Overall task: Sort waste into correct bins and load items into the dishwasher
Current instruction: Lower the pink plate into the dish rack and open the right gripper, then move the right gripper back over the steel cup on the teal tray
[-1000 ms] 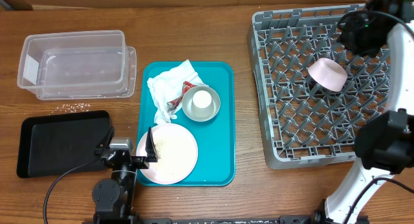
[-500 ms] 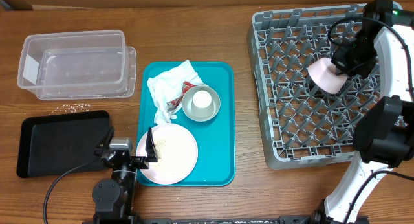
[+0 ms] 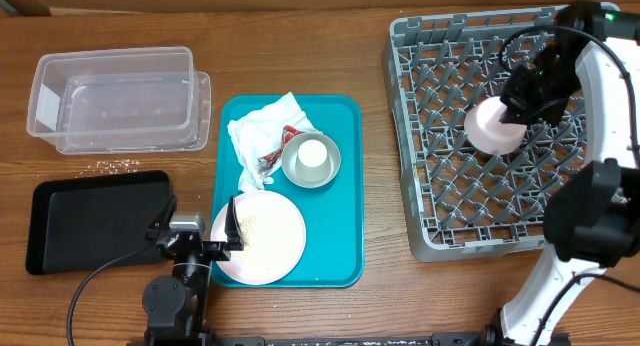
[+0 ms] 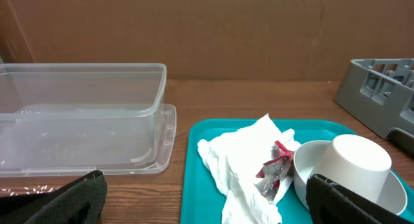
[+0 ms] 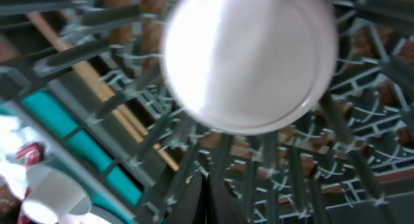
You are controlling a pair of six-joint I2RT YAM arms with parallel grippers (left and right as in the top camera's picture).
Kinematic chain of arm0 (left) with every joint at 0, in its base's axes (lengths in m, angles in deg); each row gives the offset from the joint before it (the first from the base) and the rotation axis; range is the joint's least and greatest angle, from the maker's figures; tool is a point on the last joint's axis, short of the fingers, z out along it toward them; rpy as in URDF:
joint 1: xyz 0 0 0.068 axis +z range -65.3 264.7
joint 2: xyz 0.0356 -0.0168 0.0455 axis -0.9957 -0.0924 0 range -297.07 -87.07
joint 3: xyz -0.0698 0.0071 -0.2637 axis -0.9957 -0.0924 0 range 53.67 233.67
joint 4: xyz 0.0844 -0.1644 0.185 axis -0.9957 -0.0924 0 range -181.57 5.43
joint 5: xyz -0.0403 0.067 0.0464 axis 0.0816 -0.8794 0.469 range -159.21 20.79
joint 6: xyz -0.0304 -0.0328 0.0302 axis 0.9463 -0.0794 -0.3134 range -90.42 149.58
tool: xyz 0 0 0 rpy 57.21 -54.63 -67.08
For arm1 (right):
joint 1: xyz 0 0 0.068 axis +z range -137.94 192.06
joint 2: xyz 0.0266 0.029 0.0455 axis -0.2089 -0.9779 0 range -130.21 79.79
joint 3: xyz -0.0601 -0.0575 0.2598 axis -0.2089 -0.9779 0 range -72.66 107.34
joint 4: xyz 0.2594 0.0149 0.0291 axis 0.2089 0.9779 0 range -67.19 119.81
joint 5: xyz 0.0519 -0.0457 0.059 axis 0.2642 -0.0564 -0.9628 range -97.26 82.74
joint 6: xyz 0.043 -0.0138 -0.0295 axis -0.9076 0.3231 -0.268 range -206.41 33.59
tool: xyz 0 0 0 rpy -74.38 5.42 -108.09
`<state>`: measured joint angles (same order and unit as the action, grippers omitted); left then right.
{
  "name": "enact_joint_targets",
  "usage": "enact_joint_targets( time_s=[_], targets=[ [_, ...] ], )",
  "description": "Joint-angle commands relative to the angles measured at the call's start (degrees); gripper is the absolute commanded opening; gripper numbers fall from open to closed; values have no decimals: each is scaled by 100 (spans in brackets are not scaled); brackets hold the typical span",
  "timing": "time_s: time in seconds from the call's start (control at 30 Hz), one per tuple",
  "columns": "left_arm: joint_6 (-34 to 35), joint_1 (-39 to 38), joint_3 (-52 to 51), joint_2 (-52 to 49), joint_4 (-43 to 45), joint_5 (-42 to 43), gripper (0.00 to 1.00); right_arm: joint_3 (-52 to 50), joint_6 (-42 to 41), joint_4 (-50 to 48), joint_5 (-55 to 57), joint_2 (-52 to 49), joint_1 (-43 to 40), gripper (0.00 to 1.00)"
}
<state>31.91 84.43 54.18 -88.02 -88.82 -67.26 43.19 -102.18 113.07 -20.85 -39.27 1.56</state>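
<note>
The small pale-pink bowl (image 3: 493,128) lies mouth-down and tilted on the pegs of the grey dishwasher rack (image 3: 430,186). My right gripper (image 3: 514,104) sits just beside it, shut with nothing between its fingers. In the right wrist view its closed tips (image 5: 207,199) point into the rack lattice below the bowl's base (image 5: 249,56). On the teal tray (image 3: 340,236) lie crumpled napkins (image 3: 262,136), a red packet (image 3: 290,138), a grey bowl (image 3: 310,171) holding a white cup (image 3: 313,154), and a pink plate (image 3: 262,238) dusted with crumbs. My left gripper (image 3: 197,248) rests wide open beside the plate.
A clear tub (image 3: 115,98) stands at the back left, with a black tray (image 3: 95,218) in front of it and loose crumbs (image 3: 118,167) on the wood between them. The left wrist view shows the tub (image 4: 77,114), the napkins (image 4: 239,159) and the cup (image 4: 356,162).
My right gripper has shut and come down beside the pink bowl. The bowl has shifted left and a little toward the front on the rack. The left arm has stayed still.
</note>
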Motion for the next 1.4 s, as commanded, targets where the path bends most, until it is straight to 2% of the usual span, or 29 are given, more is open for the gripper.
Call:
enact_joint_targets(
  time_s=[0.0, 0.2, 0.33, 0.43, 0.57, 0.6, 0.63, 0.7, 0.77, 1.03, 1.13, 1.2, 1.37],
  targets=[
    [-151, 24, -24, 61, -4, 42, 100, 13, 70, -184, -153, 501, 173, 6],
    [-151, 24, -24, 61, -4, 42, 100, 0, 96, -162, -448, 501, 254, 8],
    [-151, 24, -24, 61, -4, 42, 100, 2, 748, -98, -1368, 503, 789, 9],
    [-151, 24, -24, 61, -4, 42, 100, 2, 752, -153, -1338, 503, 1364, 12],
    [-151, 24, -24, 61, -4, 42, 100, 2, 713, -354, -1115, 503, 2221, 30],
    [-151, 24, -24, 61, -4, 42, 100, 2, 680, -439, -955, 501, 2549, 40],
    [-151, 24, -24, 61, -4, 42, 100, 2, 680, -507, -850, 501, 2789, 55],
    [-151, 24, -24, 61, -4, 42, 100, 2, 542, -621, -603, 501, 3246, 70],
    [-151, 24, -24, 61, -4, 42, 100, 2, 223, -737, -400, 501, 3716, 75],
    [-151, 24, -24, 61, -4, 42, 100, 2, -236, -1272, -402, 501, 4791, 82],
    [-151, 24, -24, 61, -4, 42, 100, 2, -234, -1412, -400, 501, 5049, 89],
    [-151, 24, -24, 61, -4, 42, 100, 2, -234, -1502, -400, 501, 5217, 98],
    [-151, 24, -24, 61, -4, 42, 100, 2, -234, -1652, -400, 501, 5458, 100]
  ],
)
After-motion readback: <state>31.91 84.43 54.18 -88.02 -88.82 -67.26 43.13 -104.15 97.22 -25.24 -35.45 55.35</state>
